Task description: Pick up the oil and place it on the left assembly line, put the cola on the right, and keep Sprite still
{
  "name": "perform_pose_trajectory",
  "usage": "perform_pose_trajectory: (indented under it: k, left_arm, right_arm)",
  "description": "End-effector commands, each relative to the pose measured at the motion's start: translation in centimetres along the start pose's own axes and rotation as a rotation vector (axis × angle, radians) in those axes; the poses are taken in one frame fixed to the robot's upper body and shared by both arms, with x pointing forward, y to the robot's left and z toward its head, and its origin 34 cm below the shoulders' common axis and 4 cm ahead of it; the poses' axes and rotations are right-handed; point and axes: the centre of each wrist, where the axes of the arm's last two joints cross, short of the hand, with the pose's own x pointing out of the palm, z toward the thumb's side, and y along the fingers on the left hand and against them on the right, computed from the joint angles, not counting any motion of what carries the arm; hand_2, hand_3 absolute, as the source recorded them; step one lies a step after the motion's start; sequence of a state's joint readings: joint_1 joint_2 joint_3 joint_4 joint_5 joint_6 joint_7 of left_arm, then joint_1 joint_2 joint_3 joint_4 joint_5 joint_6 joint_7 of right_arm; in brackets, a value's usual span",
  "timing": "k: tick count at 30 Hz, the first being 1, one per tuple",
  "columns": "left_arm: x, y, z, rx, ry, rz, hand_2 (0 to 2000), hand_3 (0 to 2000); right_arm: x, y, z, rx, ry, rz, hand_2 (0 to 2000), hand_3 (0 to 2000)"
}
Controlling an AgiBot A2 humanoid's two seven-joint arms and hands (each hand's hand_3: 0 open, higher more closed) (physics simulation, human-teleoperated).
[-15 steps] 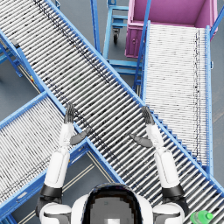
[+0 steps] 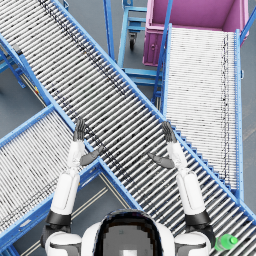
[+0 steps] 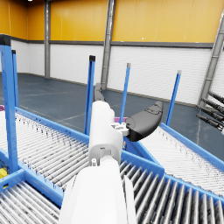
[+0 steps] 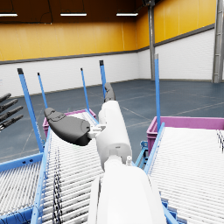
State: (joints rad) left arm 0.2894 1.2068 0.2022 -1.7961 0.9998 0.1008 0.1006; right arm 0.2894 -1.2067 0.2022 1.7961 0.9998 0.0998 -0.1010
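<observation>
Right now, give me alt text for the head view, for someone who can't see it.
The left hand and right hand hover empty over a diagonal roller conveyor. A green bottle sits at its lower-right end; a pink bin stands top right.

You see both arms raised side by side, well apart, forearms reaching forward. On your left arm (image 2: 65,190), left hand (image 2: 81,145) empty: fingers straight ahead, thumb splayed inward. On your right arm (image 2: 190,192), right hand (image 2: 169,147) mirrors it: empty, fingers straight, thumb pointing toward left hand. Check wrist views: each thumb juts sideways, nothing held.
</observation>
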Motion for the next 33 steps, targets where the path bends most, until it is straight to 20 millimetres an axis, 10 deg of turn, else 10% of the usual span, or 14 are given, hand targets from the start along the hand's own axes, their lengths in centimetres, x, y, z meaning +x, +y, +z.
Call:
perform_pose_trajectory:
  k: [1,33]
  left_arm:
    - [0.00,0.00,0.00,0.000,0.000,0.000,0,0]
    - [0.00,0.00,0.00,0.000,0.000,0.000,0,0]
  right_arm:
    - [0.00,0.00,0.00,0.000,0.000,0.000,0,0]
    - [0.00,0.00,0.00,0.000,0.000,0.000,0,0]
